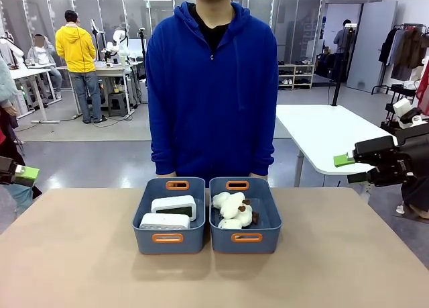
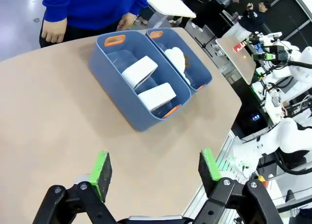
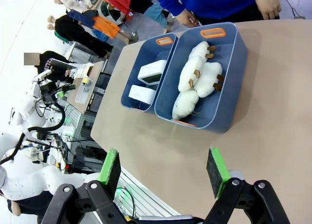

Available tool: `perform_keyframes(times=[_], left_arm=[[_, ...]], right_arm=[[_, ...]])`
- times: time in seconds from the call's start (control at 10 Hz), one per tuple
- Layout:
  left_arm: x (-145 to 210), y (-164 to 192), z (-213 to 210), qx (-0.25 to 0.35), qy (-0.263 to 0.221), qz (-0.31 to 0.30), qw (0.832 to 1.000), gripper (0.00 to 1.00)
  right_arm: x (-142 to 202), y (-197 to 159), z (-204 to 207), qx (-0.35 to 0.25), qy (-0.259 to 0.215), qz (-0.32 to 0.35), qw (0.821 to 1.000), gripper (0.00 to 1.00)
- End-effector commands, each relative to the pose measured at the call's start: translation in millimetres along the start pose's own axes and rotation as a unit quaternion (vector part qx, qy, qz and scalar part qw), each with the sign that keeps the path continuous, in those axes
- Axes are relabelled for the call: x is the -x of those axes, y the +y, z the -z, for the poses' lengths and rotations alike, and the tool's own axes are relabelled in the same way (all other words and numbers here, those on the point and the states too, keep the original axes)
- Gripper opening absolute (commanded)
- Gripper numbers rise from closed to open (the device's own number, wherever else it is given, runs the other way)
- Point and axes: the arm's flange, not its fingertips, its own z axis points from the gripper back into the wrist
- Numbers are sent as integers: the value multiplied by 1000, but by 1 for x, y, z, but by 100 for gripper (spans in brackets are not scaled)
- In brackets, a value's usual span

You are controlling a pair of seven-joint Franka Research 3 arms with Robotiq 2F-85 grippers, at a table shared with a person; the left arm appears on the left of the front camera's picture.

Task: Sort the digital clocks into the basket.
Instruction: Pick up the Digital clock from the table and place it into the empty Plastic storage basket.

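I work at a tan table point(image 1: 80, 261) in a bright lab, with a person in a blue hoodie point(image 1: 211, 86) standing at the far edge and other benches behind.

My left gripper point(image 2: 155, 173) hangs above the table's near corner, jaws spread wide and nothing between the green pads. From it, the two bins lie up at about twelve o'clock, well apart from my fingers. My right gripper point(image 3: 164, 170) is just as wide open and just as empty, hovering off the table's other side; from it the bins sit at about one o'clock.

Seen from the front, the bins stand touching side by side at the middle of the table, near the person. The basket point(image 1: 169, 239) at nine o'clock of the pair holds both clocks: one clock point(image 1: 174, 206) leans around the middle, the other clock point(image 1: 165, 221) lies at the near end, just beside it. The second bin point(image 1: 247, 239), at three o'clock, holds the white plush toys point(image 1: 232, 211) with brown feet.

I see no clock left out on the table, and no toy either. I judge the sorting finished: both clocks are in, nothing is in my grip, and both arms are clear of the bins. What may be left is only pulling back to rest.
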Motion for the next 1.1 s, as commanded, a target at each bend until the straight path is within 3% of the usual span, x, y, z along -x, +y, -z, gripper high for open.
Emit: perform_keyframes(times=[0.0,1.0], left_arm=[[-10,5,3,5,4,1,1000,91],[-10,5,3,5,4,1,1000,91]], right_arm=[[-1,0,-1,-2,1,-1,1000,90],[-1,0,-1,-2,1,-1,1000,90]])
